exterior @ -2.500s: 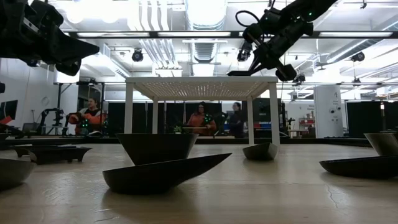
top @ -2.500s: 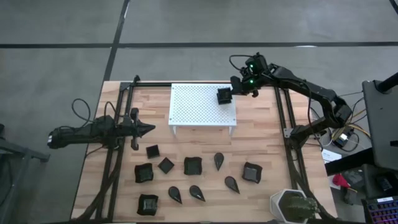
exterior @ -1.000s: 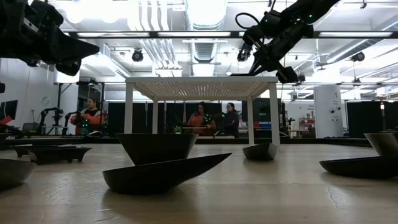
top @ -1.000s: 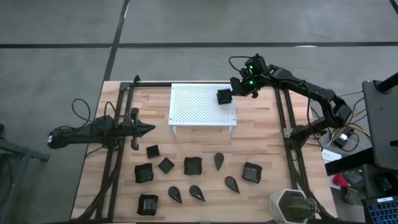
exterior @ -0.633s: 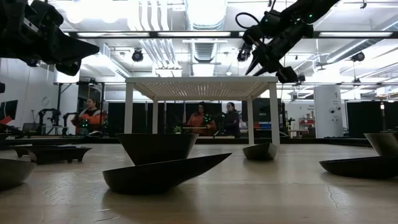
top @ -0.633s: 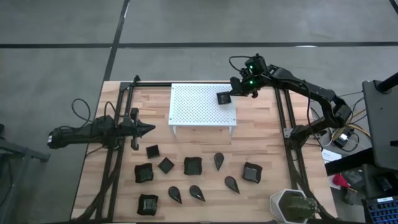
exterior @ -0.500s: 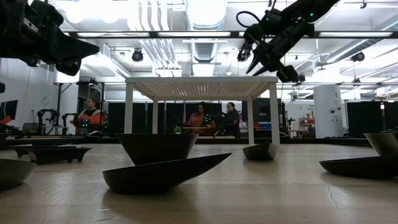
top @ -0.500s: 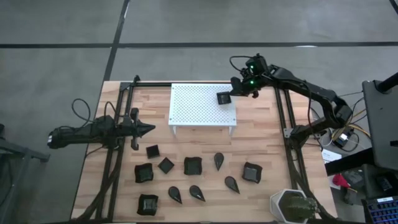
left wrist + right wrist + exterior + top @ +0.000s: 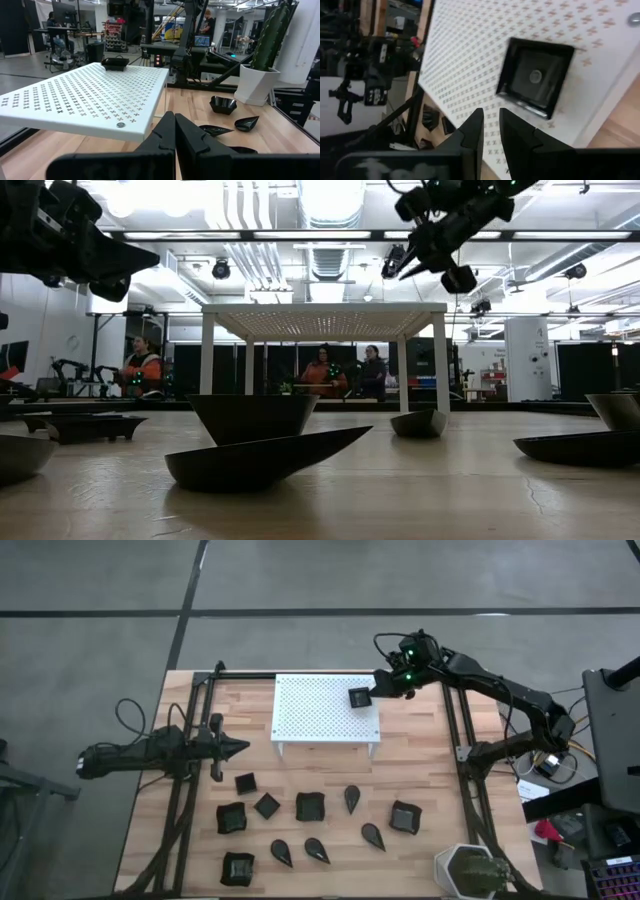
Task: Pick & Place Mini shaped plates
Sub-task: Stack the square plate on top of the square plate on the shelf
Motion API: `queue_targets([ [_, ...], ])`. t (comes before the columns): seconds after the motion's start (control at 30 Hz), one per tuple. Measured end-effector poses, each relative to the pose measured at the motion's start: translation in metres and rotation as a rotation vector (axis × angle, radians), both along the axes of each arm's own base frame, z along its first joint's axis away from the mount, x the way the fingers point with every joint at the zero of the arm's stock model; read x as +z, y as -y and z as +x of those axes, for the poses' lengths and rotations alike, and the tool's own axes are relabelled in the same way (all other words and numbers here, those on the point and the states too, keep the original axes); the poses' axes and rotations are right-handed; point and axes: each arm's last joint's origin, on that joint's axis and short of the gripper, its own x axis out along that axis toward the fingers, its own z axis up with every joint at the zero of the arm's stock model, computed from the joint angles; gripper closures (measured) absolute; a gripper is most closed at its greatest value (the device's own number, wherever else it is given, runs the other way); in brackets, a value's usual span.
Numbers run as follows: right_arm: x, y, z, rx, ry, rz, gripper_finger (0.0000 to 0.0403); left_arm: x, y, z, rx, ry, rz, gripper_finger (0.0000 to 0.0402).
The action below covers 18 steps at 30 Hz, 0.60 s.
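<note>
The light wooden slatted table (image 9: 420,770) carries everything, with a dark metal frame (image 9: 465,755) running along its sides. At its far middle stands the white perforated rectangular stand (image 9: 310,710), raised on four legs. One small glossy black square dish (image 9: 360,697) sits flat on the stand's top near its right edge, free of any grip; the right wrist view shows it (image 9: 535,77) resting on the perforated sheet.

The right arm's tool (image 9: 385,685) hovers just beside and above that dish, off the stand's right edge, its two dark fingers (image 9: 470,132) slightly apart with nothing between them. The left arm's tool (image 9: 238,748) waits over the table's left side, level with the stand's front, its fingers (image 9: 167,132) pressed together and empty.

On the near half of the table lie the other glossy black mini plates (image 9: 310,806): squares, raised-rim squares and teardrops, spread in loose rows and apart from one another. A white hexagonal pot holding a cactus (image 9: 468,870) stands at the near right corner.
</note>
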Motion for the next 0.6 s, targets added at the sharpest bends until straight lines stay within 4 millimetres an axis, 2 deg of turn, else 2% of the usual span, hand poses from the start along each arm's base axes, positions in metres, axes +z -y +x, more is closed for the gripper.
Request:
queue_targets([
  [0.27, 0.01, -0.027, 0.012, 0.105, 0.032, -0.132, 0.0391, 0.0, 0.0, 0.0, -0.002, 0.0, 0.0, 0.0401],
  [0.4, 0.012, -0.039, 0.02, 0.158, 0.048, -0.208, 0.0394, 0.0, 0.0, 0.0, -0.002, 0.0, 0.0, 0.0401],
  [0.6, 0.018, -0.066, 0.035, 0.258, 0.112, -0.309, 0.0394, 0.0, 0.0, 0.0, -0.001, 0.0, 0.0, 0.0401],
])
